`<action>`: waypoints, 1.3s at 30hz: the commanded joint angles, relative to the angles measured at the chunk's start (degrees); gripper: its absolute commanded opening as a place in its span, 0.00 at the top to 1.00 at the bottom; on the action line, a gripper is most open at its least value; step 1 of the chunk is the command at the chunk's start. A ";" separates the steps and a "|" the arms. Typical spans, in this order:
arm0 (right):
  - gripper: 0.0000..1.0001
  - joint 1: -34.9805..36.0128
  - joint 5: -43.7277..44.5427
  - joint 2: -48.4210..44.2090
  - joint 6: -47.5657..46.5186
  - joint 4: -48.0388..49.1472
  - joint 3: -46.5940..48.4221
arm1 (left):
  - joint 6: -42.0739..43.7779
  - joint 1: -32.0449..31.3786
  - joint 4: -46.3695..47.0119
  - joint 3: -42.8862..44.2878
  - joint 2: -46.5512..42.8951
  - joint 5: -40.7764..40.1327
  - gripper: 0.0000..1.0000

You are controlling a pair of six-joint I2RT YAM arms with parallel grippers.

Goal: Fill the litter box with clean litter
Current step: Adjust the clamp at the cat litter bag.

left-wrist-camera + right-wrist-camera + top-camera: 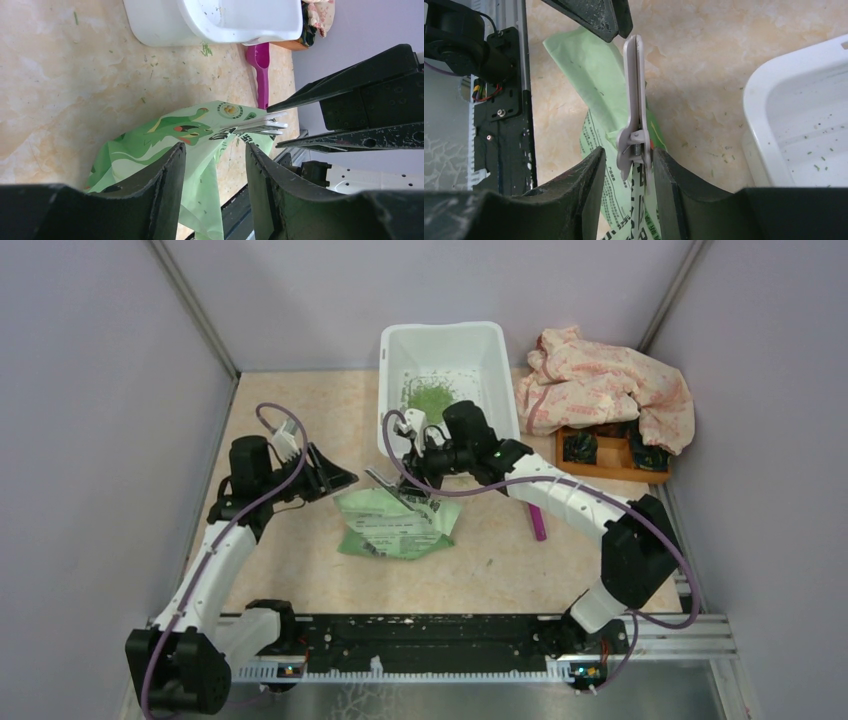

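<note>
Pale lilac walls close in a beige marbled counter (290, 560), and the litter box (391, 370) stands at its far middle, close to the back wall. Clean litter (432, 397) lies as a small green pile on the box's floor, with loose bits around it. A few more grains are scattered on the counter just outside the box's near wall. In front of the box lies a green-and-white printed bag (395, 530), its upper edge pinched in a long white clip (634, 100). The right fingers (574, 190) stand astride that clip at its hinge end, partly open: one touches the clip's side, and the other shows a narrow gap. The left fingers (150, 195) are to the near left of the box, pointing at the clip's other end, half open with nothing between them. A magenta scoop (538, 523) lies on the counter in front of the box's right corner, partly under the right arm. To the right of the box sits a small wooden tray (610, 469), half covered by a crumpled pink-patterned cloth (605, 385).
</note>
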 commanded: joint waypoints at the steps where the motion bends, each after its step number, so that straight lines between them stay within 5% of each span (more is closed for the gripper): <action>1: 0.61 1.05 0.34 1.87 -1.09 1.31 4.19 | 1.00 0.16 0.21 2.43 -0.05 0.41 0.46; 10: 0.71 1.74 1.19 3.53 -1.52 0.88 5.29 | 1.21 0.32 -0.24 2.89 -0.09 0.76 0.45; 18: 1.00 1.86 2.13 2.52 -3.45 -2.51 6.22 | 1.39 0.60 -0.24 2.81 -0.25 1.44 0.45; 39: 1.00 5.43 8.56 11.03 -14.23 -28.24 23.44 | 1.55 4.33 0.28 1.16 -3.17 5.26 0.45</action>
